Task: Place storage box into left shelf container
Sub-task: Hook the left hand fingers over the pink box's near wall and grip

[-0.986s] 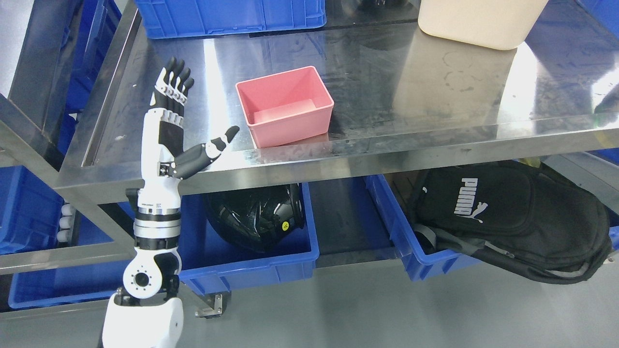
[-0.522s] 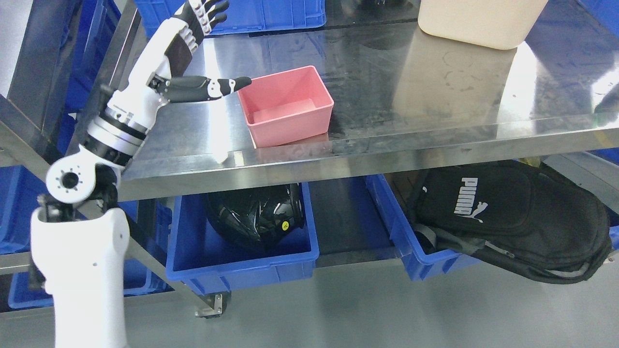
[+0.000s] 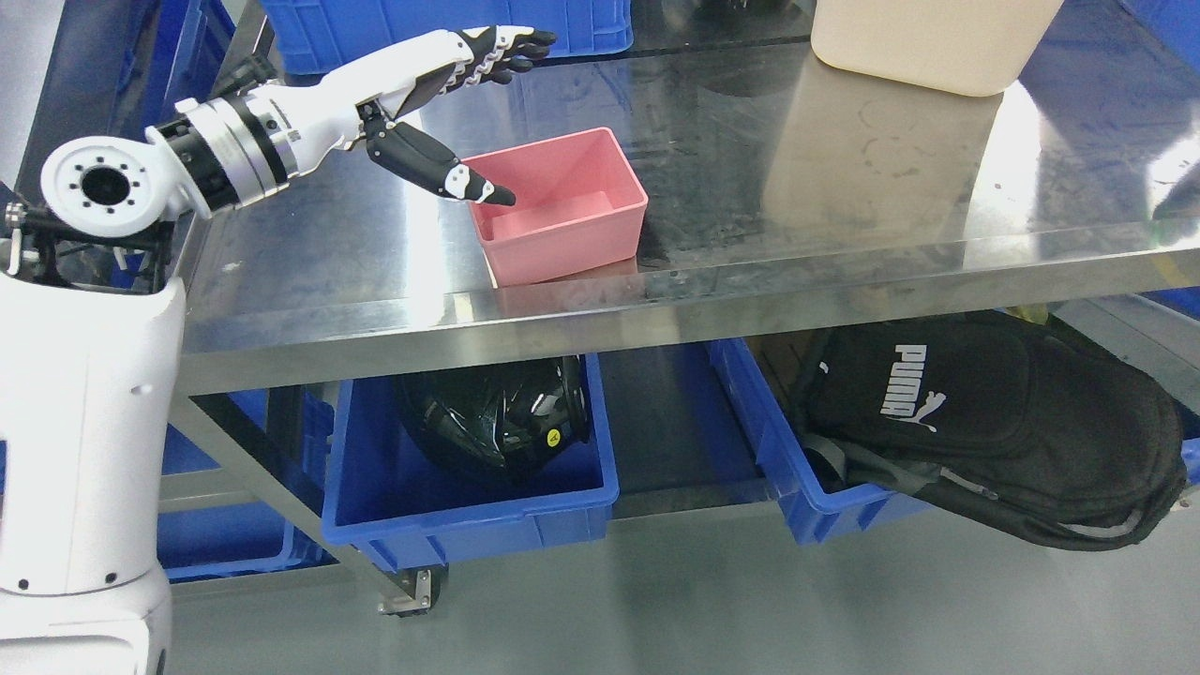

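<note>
Swinging up from below the table edge, our left hand (image 3: 441,112) now reaches across the steel tabletop (image 3: 797,187), fingers (image 3: 502,49) stretched flat and thumb (image 3: 441,169) angled down, its tip at the near-left rim of the pink storage box (image 3: 562,211). We grasp nothing yet: the hand is spread wide (the box sits untouched near the table's front edge). We judge the approach is nearly done and closing on the rim comes next. Further right, below, a blue bin (image 3: 469,516) holds a black helmet (image 3: 497,417), and a black backpack (image 3: 984,422) lies in another.
</note>
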